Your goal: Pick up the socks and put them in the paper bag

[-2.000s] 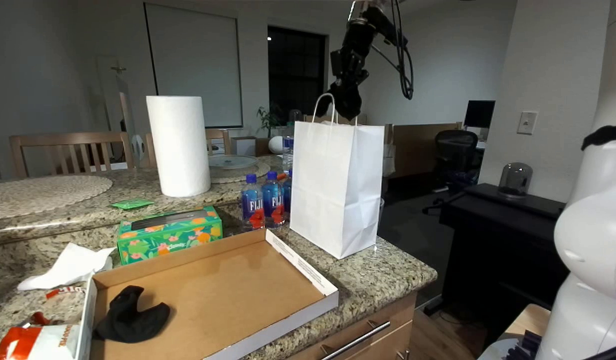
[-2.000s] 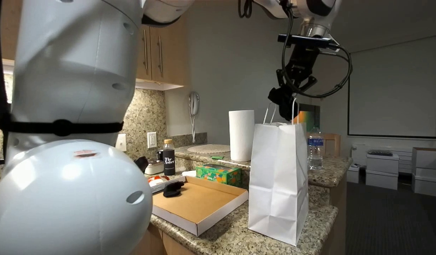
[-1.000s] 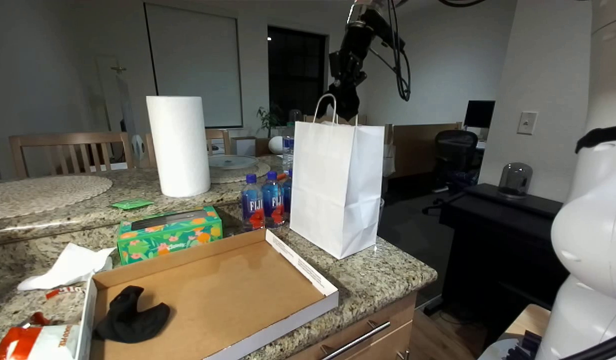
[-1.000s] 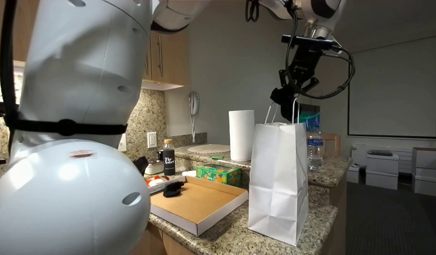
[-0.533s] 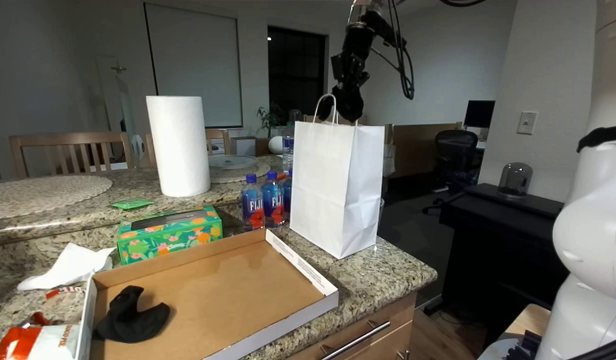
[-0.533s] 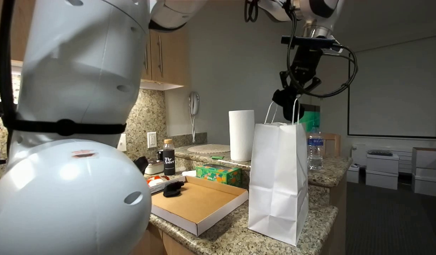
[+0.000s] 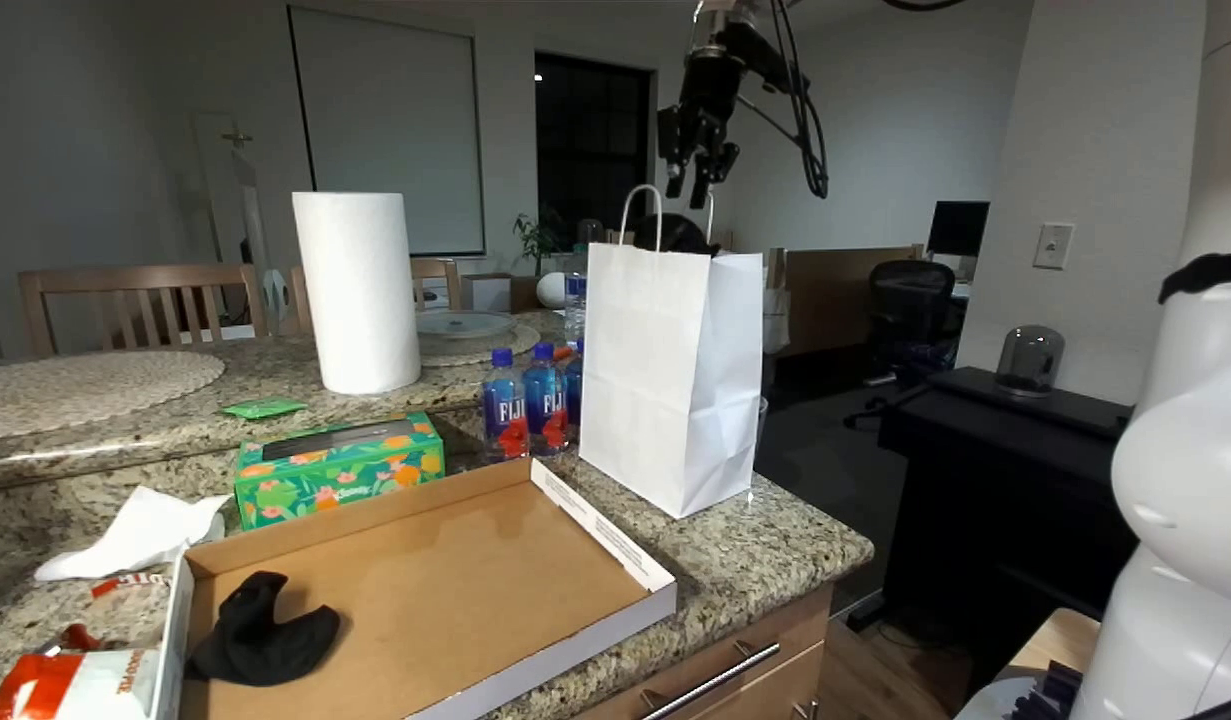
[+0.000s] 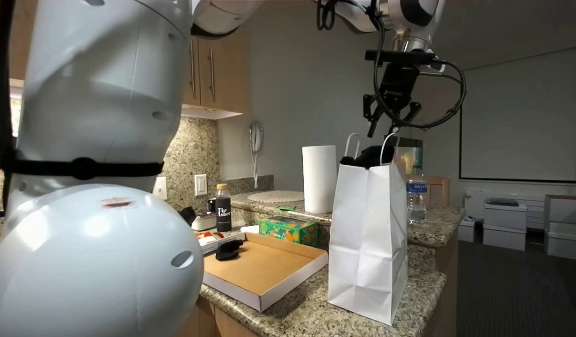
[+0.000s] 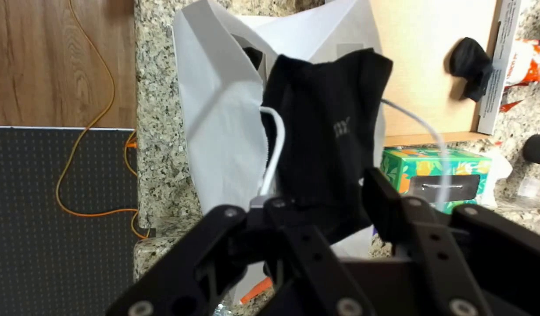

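Claw (image 8: 382, 133) is held above the white paper bag (image 8: 362, 252), fingers spread; in both exterior views a gap is seen between the tips and the black sock (image 9: 327, 131) below. That sock is draped across the bag's mouth, between the two white handles (image 9: 280, 134), with its top seen above the rim. How deep the rest is sunk can't be told. A separate dark patch (image 9: 253, 57) is seen inside the bag in the wrist view; can't be identified.

Second black sock (image 7: 265, 640) is bunched in the shallow cardboard box (image 7: 455, 570), at the end away from the bag. Bag is stood upright near the corner of the granite desk (image 7: 795, 540), just beside the box.

Floral tissue box (image 7: 345, 475) is placed along the cardboard box's long side, Fiji water bottles (image 7: 546, 400) between it and the bag. Paper towel roll (image 7: 360, 290) and Dasani bottle (image 8: 416, 206) are stood on the raised ledge (image 7: 270, 365). Coffee packet (image 7: 85, 688) and crumpled white tissue (image 7: 140, 535) are seen at the sock end of the cardboard box.
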`<state>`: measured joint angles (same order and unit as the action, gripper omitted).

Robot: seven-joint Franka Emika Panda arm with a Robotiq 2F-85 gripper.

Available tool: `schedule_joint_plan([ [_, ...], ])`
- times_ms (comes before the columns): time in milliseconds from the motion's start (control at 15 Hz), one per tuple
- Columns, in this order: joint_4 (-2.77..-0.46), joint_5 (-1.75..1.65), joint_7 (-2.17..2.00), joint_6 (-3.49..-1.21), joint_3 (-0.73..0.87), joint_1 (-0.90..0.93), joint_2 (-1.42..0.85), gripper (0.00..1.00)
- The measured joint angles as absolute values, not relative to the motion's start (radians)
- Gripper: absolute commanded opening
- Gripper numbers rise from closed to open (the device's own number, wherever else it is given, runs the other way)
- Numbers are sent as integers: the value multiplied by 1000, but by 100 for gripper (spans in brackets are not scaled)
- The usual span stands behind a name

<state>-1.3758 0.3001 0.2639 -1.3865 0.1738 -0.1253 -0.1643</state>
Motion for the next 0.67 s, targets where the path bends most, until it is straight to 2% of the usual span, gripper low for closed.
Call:
schedule_joint_plan([
  [133, -1381, 298, 264, -1389, 174, -120, -157, 91],
  [267, -1381, 296, 264, -1391, 174, -116, -152, 100],
  [667, -1381, 293, 264, -1417, 173, -104, -126, 100],
])
